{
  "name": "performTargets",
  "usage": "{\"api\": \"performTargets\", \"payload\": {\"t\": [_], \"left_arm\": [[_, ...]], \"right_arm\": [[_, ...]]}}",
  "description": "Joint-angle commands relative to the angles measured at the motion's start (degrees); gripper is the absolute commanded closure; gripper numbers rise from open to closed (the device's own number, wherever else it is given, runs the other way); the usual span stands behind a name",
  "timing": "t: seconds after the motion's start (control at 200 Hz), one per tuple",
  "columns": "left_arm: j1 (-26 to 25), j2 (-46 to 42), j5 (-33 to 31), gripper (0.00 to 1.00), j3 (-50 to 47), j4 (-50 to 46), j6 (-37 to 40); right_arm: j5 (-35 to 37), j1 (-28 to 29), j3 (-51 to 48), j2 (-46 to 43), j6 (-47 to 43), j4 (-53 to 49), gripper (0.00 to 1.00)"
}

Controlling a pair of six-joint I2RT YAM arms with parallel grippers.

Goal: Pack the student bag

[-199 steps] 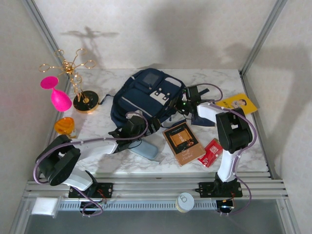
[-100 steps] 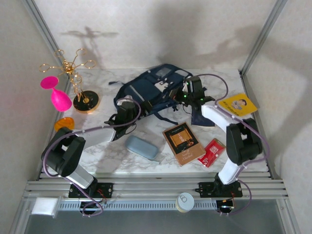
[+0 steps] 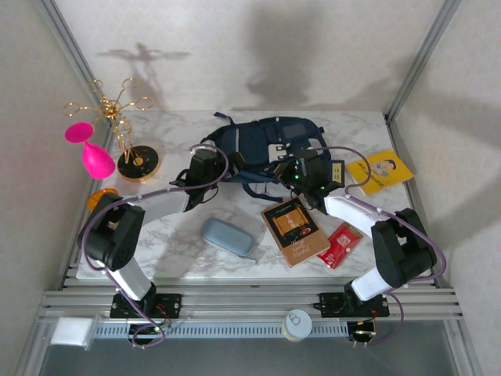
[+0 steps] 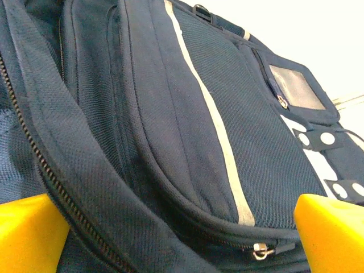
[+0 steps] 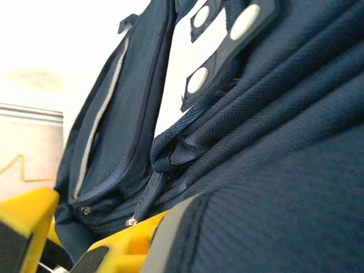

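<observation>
On the marble table (image 3: pixel 180 252), the navy student bag (image 3: pixel 266 143) lies on its side at the far middle, its length running left to right, with both arms reaching in to it from the near edge. The left gripper (image 3: pixel 213 157) stands at the bag's left end, jaws spread wide. In its wrist view we see the left gripper (image 4: pixel 179 239) with one yellow fingertip at each lower corner, and between them the bag's open zip edge and the front pocket. That pocket carries a light stripe (image 4: pixel 210 125), a metal zip pull (image 4: pixel 260 250) and a clear window pocket (image 4: pixel 296 85).

The right gripper (image 3: pixel 291 166) is at the bag's near edge, towards its right half. From its wrist, we see the right gripper (image 5: pixel 153 244) drawn closed on a grey-edged fold of the bag's fabric, which covers one yellow finger. A white patch (image 5: pixel 187 51) shows higher up.

On the near part of the table a grey-blue case (image 3: pixel 228 236), a brown book (image 3: pixel 294 229) and a red packet (image 3: pixel 339 244) lie in a row from left to right. A yellow card (image 3: pixel 380 171) with a printed face rests at the right edge. At far left stand a gold wire stand (image 3: pixel 125 133) and a pink goblet (image 3: pixel 90 153), with a small orange object (image 3: pixel 100 198) just nearer.
</observation>
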Motion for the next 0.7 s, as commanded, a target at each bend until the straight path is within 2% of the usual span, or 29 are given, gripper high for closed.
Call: {"api": "performTargets", "payload": {"t": [0.0, 0.085, 0.17, 0.255, 0.33, 0.4, 0.521, 0.696], "left_arm": [[0.49, -10.5, -1.32, 0.01, -2.79, -5.22, 6.13], [-0.61, -17.56, -3.51, 0.01, -8.04, -6.3, 6.01], [-3.86, -23.22, -5.87, 0.01, -13.91, -4.82, 4.48], [-9.07, -26.89, -11.27, 0.03, -17.54, -4.46, 2.76], [-14.2, -28.3, -12.78, 0.07, -20.93, -1.01, 1.5], [-19.47, -28.18, -16.87, 0.11, -22.14, 0.69, 1.42], [-27.64, -25.87, -24.31, 0.17, -23.2, 5.74, 5.48], [-30.44, -15.15, -24.38, 0.25, -18.93, 10.93, 8.71]], "right_arm": [[-2.11, 2.07, 0.74, -3.05, 7.32, 3.56, 1.0], [1.25, 3.01, -0.8, -5.48, 9.51, 3.43, 1.0], [0.46, 3.05, -1.87, -6.12, 11.0, 5.61, 1.0], [0.4, 3.51, -0.61, -5.23, 11.52, 4.29, 1.0], [0.72, 4.3, -1.12, -5.19, 12.93, 5.26, 1.0], [1.49, 5.03, -1.25, -5.37, 13.38, 5.88, 1.0], [2.14, 5.64, 0.3, -4.9, 13.07, 4.3, 1.0], [4.04, 6.73, -0.03, -5.62, 13.6, 4.56, 1.0]]}}
